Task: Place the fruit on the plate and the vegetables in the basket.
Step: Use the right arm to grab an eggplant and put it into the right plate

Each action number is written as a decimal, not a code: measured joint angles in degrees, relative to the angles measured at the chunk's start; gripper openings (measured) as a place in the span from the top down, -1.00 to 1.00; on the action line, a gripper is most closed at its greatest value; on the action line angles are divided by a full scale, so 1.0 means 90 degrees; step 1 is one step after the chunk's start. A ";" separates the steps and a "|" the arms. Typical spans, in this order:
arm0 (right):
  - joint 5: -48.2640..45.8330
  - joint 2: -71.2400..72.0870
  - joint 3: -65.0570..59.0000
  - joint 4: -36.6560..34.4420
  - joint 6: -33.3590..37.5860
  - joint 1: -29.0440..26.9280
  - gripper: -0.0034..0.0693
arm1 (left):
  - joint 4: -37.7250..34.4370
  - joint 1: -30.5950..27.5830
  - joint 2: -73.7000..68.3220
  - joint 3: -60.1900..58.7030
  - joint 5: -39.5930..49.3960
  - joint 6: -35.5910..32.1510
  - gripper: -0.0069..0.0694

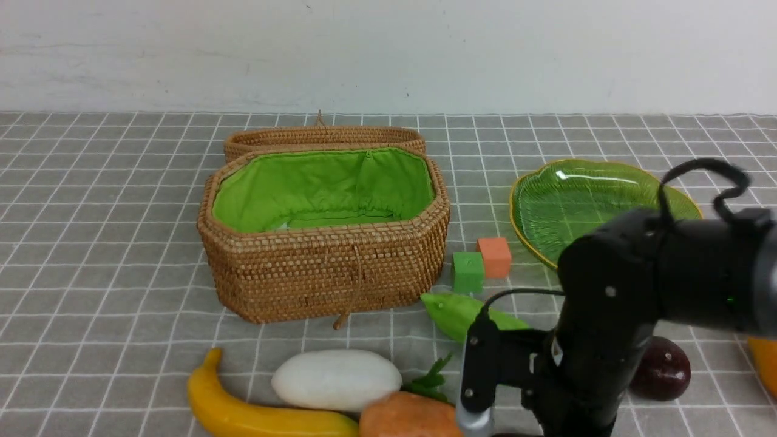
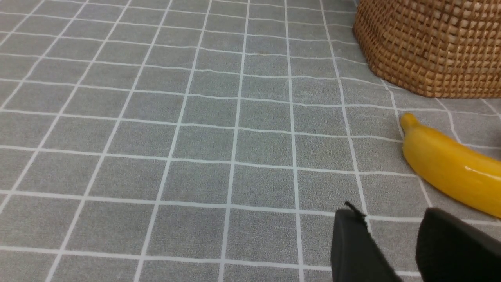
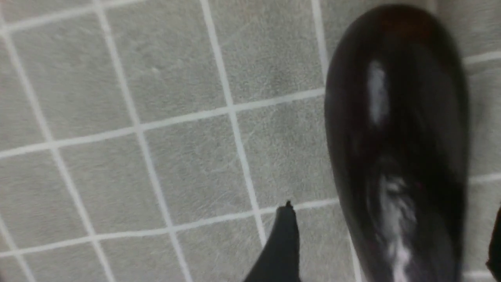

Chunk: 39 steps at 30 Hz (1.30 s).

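Right pincer (image 3: 391, 239) stands with jaws apart around the eggplant (image 3: 395, 117), low in the front view's right half; one finger is clear of it, the other cut off. Left pincer (image 2: 391, 219) is apart too, empty, near the banana (image 2: 450, 172).

Nothing is sorted: plate (image 1: 576, 200) and basket (image 1: 328, 267) look empty, though the basket's floor is partly hidden. Radish (image 1: 334, 379), gourd (image 1: 452, 311) and orange-brown vegetable (image 1: 407, 419) lie on the worktop (image 1: 91, 243). The mango (image 1: 766, 364) is cropped at the right edge.

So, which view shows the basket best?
The front view: the whole basket shows there, open, with its inside and its front wall both plain to see. The left wrist view catches only one woven corner of it, at the picture's edge. The right wrist view shows none of it.
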<state>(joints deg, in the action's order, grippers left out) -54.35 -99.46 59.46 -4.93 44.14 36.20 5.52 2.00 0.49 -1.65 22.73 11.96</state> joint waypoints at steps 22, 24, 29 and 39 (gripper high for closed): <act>-0.1387 0.0661 0.3668 -0.0194 -0.1325 -0.0344 -0.11 | 0.0000 0.0000 0.0000 0.0000 0.0000 0.0000 0.19; -0.0977 0.0198 0.4478 -0.0527 -0.1346 -0.0338 -0.11 | 0.0000 0.0000 0.0000 0.0000 0.0000 0.0000 0.19; 0.0426 -0.1305 0.6119 -0.1000 -0.1353 -0.0338 -0.11 | 0.0000 0.0000 0.0000 0.0000 0.0000 0.0000 0.19; 0.1136 -0.2644 0.6852 -0.1146 -0.1419 -0.0338 -0.44 | 0.0000 0.0000 0.0000 0.0000 0.0000 0.0000 0.19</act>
<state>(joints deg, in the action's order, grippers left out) -44.13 -123.26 121.13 -15.24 31.36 33.16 5.52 2.00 0.49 -1.65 22.73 11.96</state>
